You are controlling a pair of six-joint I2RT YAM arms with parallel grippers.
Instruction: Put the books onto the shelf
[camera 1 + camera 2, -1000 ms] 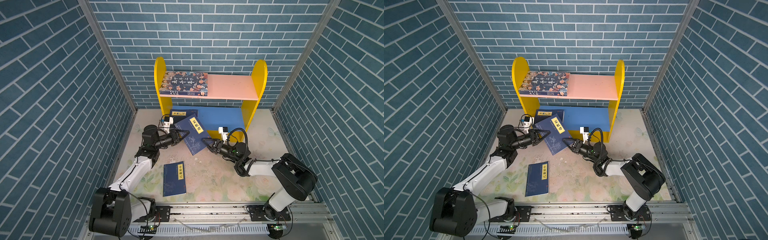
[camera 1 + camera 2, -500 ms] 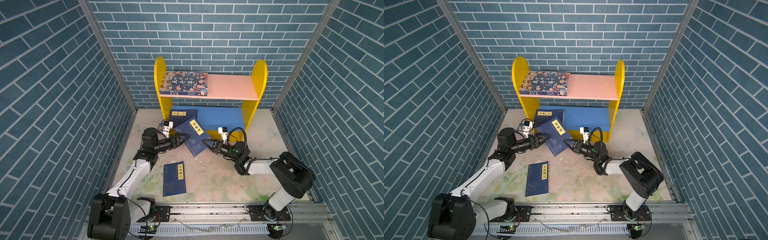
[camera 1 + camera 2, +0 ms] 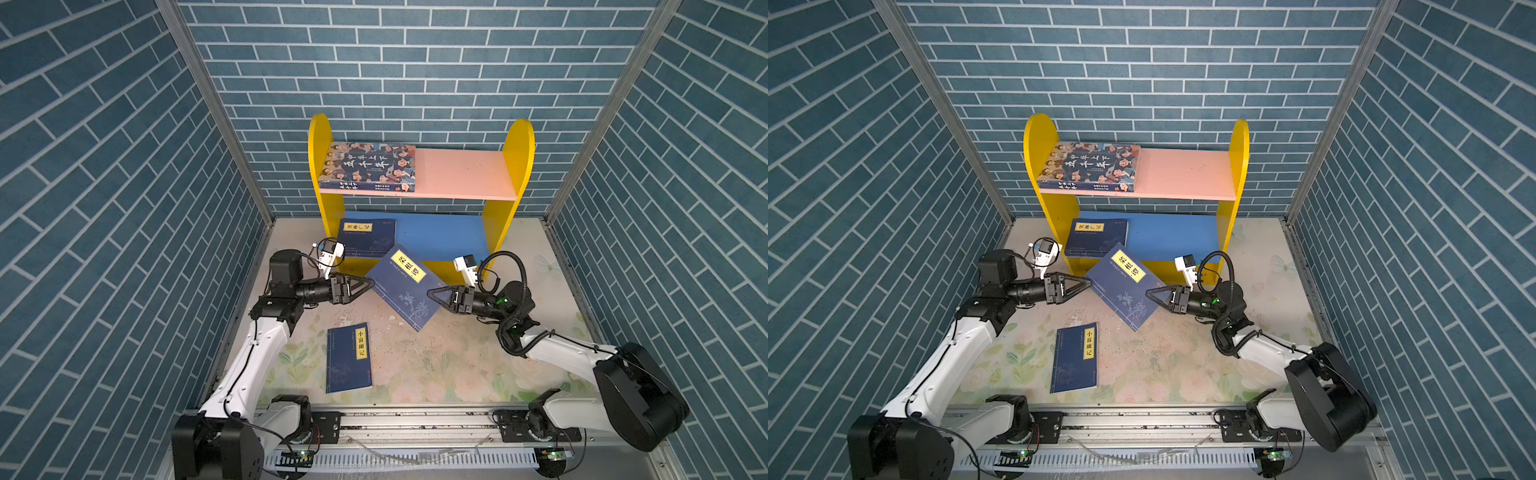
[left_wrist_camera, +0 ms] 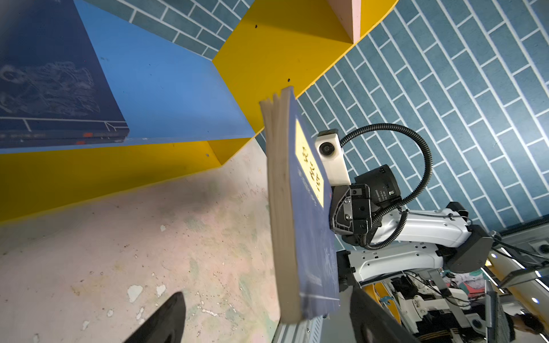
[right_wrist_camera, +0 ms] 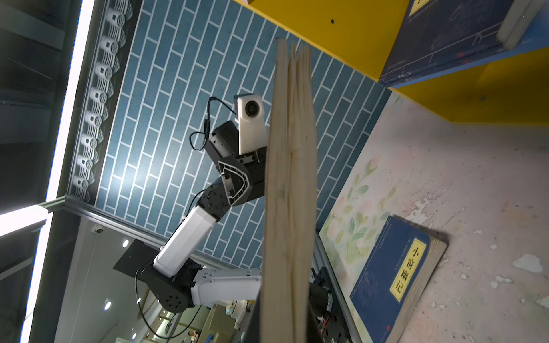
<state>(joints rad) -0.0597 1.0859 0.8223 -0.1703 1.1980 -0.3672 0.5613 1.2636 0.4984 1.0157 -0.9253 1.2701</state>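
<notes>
Tilted navy book (image 3: 401, 289) changes arms, left to right, just in front of the shelf (image 3: 517, 166).
A second ago my left gripper (image 3: 369, 283) was clamped on the book's corner. Now its fingers (image 4: 166, 320) stand wide apart with that corner loose between them. My right gripper (image 3: 431, 292) has pinched down on the opposite edge and carries the book alone, seemingly clear of the mat (image 3: 436, 365). I judge this a brief hold while the book is turned, so my left gripper can grip it again before it goes to the blue lower board (image 3: 444, 237), beside the shelved navy book (image 3: 365, 237). A flat navy book (image 3: 348, 359) waits on the mat, and the cartoon-cover book (image 3: 368, 166) sits on the pink board (image 3: 461, 170).
</notes>
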